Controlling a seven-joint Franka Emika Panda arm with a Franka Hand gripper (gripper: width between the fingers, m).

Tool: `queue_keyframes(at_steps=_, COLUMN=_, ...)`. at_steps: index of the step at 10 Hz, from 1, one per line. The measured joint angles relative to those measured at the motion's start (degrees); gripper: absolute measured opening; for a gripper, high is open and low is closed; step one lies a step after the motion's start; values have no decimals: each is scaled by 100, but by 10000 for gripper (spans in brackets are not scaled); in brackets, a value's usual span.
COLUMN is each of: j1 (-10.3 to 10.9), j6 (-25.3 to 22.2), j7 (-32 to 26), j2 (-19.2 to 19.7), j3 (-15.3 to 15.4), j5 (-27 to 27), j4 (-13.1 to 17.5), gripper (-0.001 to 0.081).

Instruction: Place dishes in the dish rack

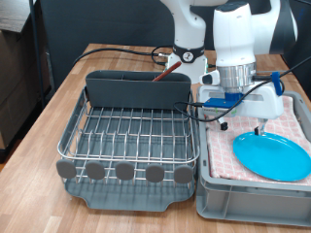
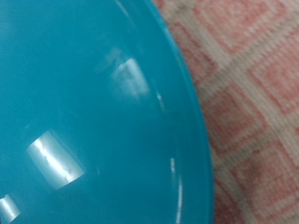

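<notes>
The light-blue plate (image 1: pixel 272 155) lies flat on the checked cloth in the grey crate, at the exterior view's right. It fills most of the wrist view (image 2: pixel 84 112), very close. My gripper (image 1: pixel 240 124) hangs just above the plate's far left rim, its two pale fingers apart and nothing between them. The silver wire dish rack (image 1: pixel 126 136) stands at the left with no dishes on its wires. A reddish-brown spoon handle (image 1: pixel 167 64) sticks up from the tall grey caddy (image 1: pixel 136 90). The white cup is not in view.
The grey crate (image 1: pixel 253 199) with the red-and-white checked cloth (image 2: pixel 262 103) stands right beside the rack. The rack's dark drip tray (image 1: pixel 126 199) juts towards the table's front edge. Black cables (image 1: pixel 107 53) run across the wooden table behind the rack.
</notes>
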Motion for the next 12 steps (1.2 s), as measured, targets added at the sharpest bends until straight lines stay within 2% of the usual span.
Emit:
queue_keyframes(at_steps=9, j1=25, j6=-1, j7=-8, j2=355, j3=22, j5=-34, j4=438, gripper=803)
queue_keyframes(at_steps=10, j1=40, j6=-1, j7=-5, j2=369, j3=10, j5=-38, j4=464, gripper=671)
queue_keyframes(at_steps=11, j1=46, j6=-3, j7=-2, j2=377, j3=4, j5=-45, j4=479, gripper=671)
queue_keyframes(at_steps=12, j1=47, j6=-3, j7=0, j2=379, j3=0, j5=-50, j4=482, gripper=489)
